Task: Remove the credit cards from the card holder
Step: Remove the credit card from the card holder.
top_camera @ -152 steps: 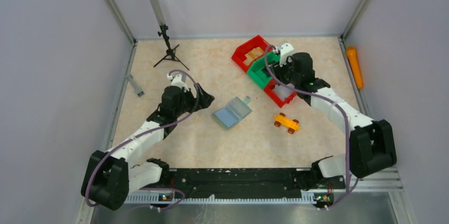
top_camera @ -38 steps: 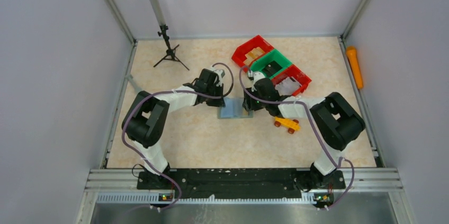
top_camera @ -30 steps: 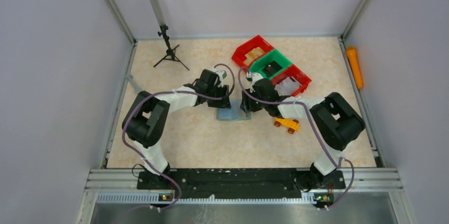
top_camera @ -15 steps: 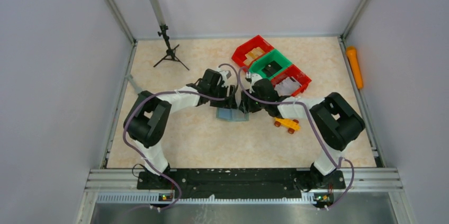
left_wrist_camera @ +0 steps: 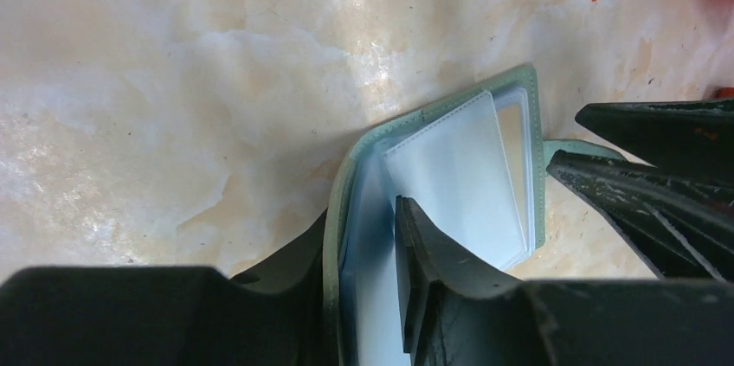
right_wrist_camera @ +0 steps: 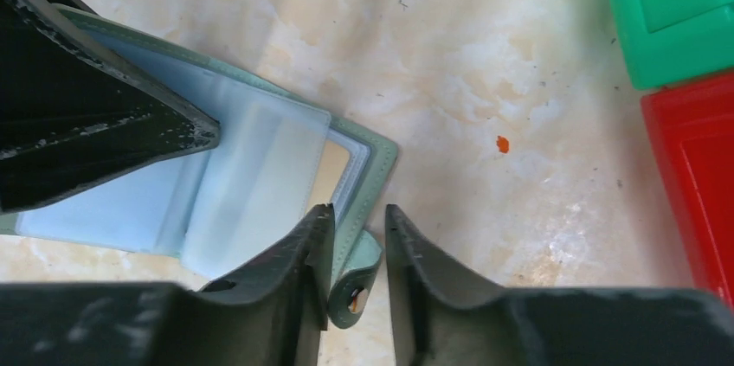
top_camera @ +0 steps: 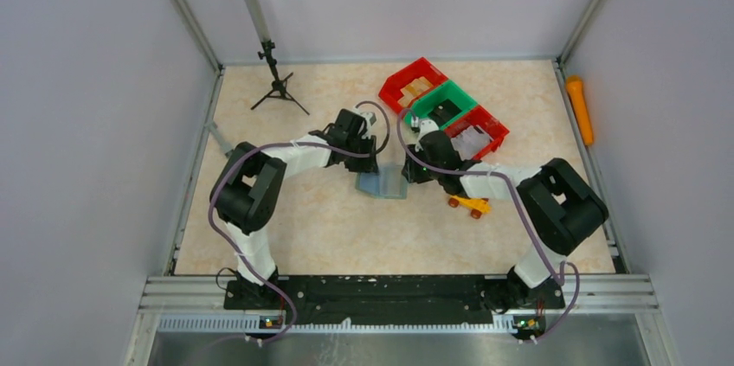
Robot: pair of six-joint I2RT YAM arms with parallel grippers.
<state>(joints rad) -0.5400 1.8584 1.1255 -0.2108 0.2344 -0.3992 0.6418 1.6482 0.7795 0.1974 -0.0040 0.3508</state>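
The card holder (top_camera: 383, 183) lies open mid-table between both arms, grey-green outside with pale blue sleeves inside (left_wrist_camera: 459, 176). My left gripper (left_wrist_camera: 363, 249) is shut on the holder's left cover and a few sleeves. My right gripper (right_wrist_camera: 353, 232) is closing around the small tab at the opposite cover edge (right_wrist_camera: 372, 171). In the top view the left gripper (top_camera: 370, 163) and right gripper (top_camera: 412, 169) are at opposite ends of the holder. A tan sliver (right_wrist_camera: 327, 174) shows inside one clear sleeve; I cannot tell whether it is one of the credit cards.
Red and green bins (top_camera: 443, 112) stand right behind the right gripper, seen close in the right wrist view as the green bin (right_wrist_camera: 675, 11) and a red bin (right_wrist_camera: 697, 176). A yellow toy car (top_camera: 468, 203) lies by the right forearm. A small tripod (top_camera: 277, 85) stands at the back left.
Both grippers have narrowed, the left on the holder's left cover, the right around the small tab. The holder has shifted slightly and spread open between them. The right arm's elbow has swung a little to the right.
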